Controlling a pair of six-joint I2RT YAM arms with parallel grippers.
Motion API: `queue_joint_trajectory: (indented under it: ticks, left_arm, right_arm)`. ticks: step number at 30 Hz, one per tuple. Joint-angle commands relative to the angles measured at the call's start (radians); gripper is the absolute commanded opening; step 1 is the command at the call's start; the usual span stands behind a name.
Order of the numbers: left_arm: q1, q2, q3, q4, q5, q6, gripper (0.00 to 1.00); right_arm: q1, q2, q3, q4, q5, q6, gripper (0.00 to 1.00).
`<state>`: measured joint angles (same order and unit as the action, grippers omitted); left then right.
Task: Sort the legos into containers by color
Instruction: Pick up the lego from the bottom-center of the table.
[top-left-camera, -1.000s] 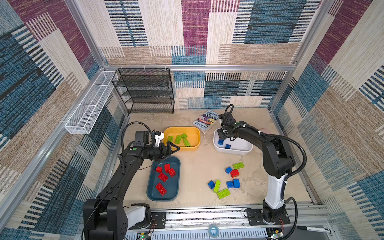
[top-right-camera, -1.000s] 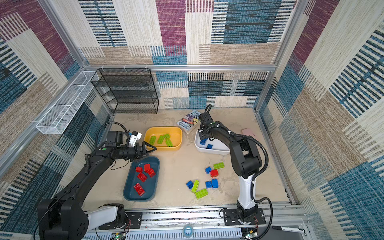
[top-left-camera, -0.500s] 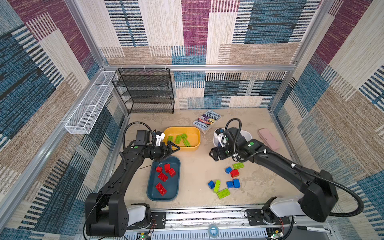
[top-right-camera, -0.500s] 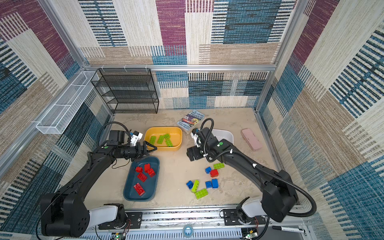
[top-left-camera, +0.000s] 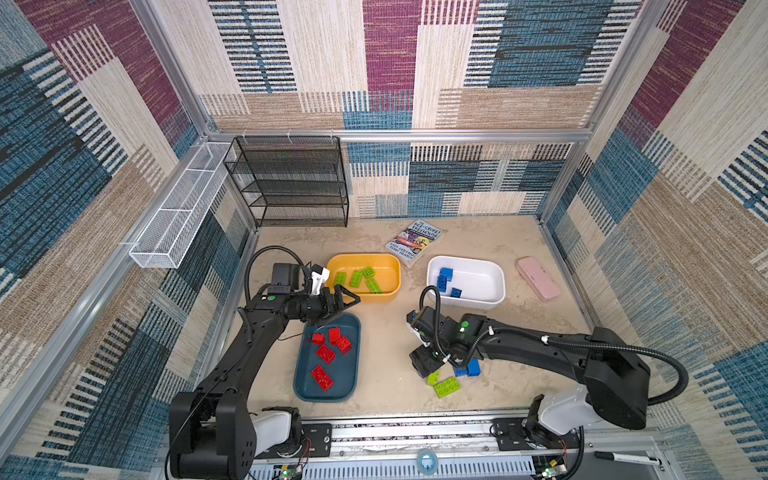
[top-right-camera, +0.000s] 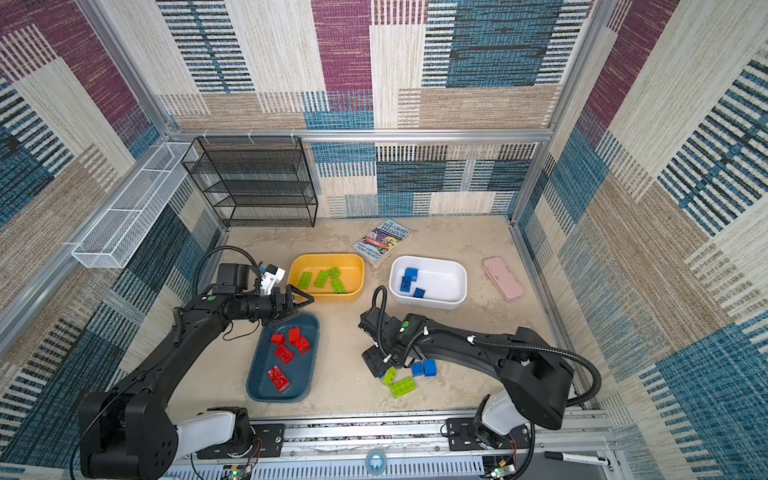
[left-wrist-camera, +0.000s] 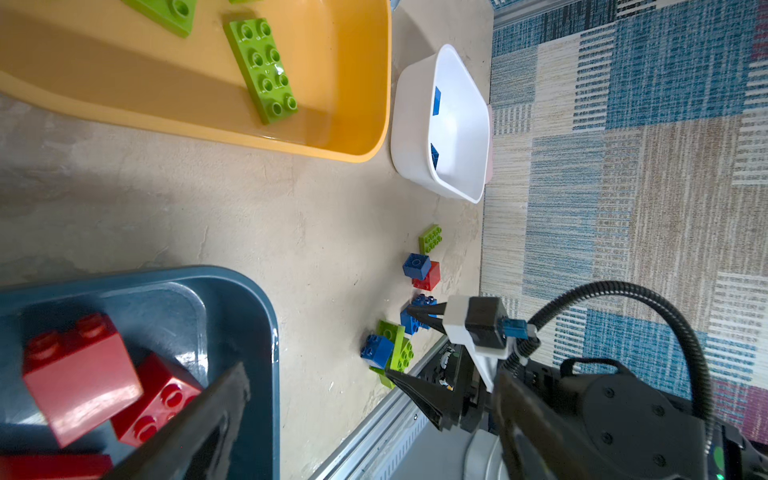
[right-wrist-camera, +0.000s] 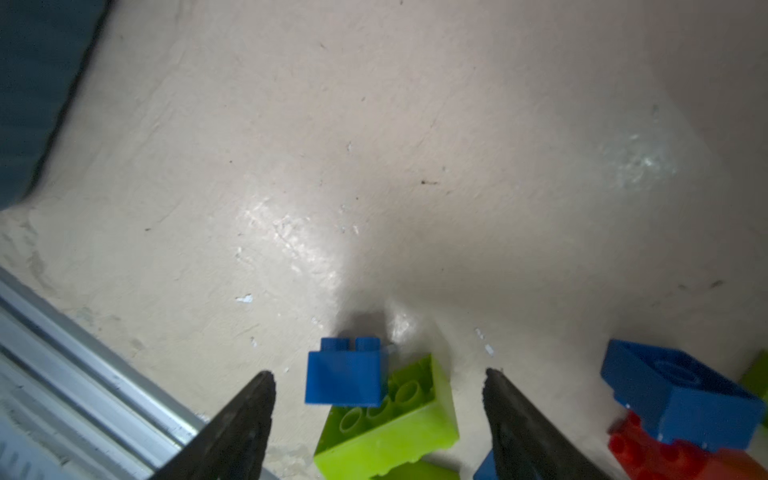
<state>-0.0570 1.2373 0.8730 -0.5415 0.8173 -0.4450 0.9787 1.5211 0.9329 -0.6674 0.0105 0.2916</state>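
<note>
The right gripper (right-wrist-camera: 379, 374) is open, its jaws on either side of a blue brick (right-wrist-camera: 345, 376) and touching neither side. That brick leans on an upturned green brick (right-wrist-camera: 399, 424). A second blue (right-wrist-camera: 673, 395) rests against a red brick (right-wrist-camera: 665, 457) just outside one jaw. The right arm stretches low, wrist bent down. The left gripper (top-left-camera: 347, 307), open and empty, hangs level over the teal bin (top-left-camera: 305, 386), just beside the yellow bin (top-left-camera: 390, 289).

text | I read "STOREY TREEHOUSE" on the book (top-left-camera: 414, 242) cover, just above frame centre | below it "TERRY DENTON" | nothing else legible
</note>
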Motion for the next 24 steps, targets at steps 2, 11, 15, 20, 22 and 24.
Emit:
queue_joint_trajectory:
  ticks: [2, 11, 15, 20, 22, 24]
  left_arm:
    - [0.0, -0.005, -0.011, 0.006, 0.004, 0.005, 0.94]
    - [0.0, 0.012, -0.011, 0.006, 0.0, 0.018, 0.94]
    - [0.0, 0.016, -0.013, 0.006, -0.003, 0.023, 0.94]
    - [0.0, 0.029, -0.013, 0.008, -0.004, 0.029, 0.94]
    - [0.0, 0.034, -0.01, 0.008, 0.004, 0.032, 0.94]
    - [0.0, 0.035, -0.004, 0.009, 0.004, 0.029, 0.94]
  right_arm:
    - [0.003, 0.055, 0.013, 0.04, 0.02, -0.085, 0.7]
    - [0.015, 0.131, 0.023, 0.016, -0.004, -0.109, 0.61]
    - [0.026, 0.164, 0.044, -0.031, 0.001, -0.083, 0.53]
    - [0.03, 0.163, 0.065, -0.08, 0.035, -0.06, 0.36]
    - [0.028, 0.144, 0.089, -0.087, 0.057, -0.051, 0.34]
    - [0.027, 0.13, 0.126, -0.097, 0.076, -0.05, 0.35]
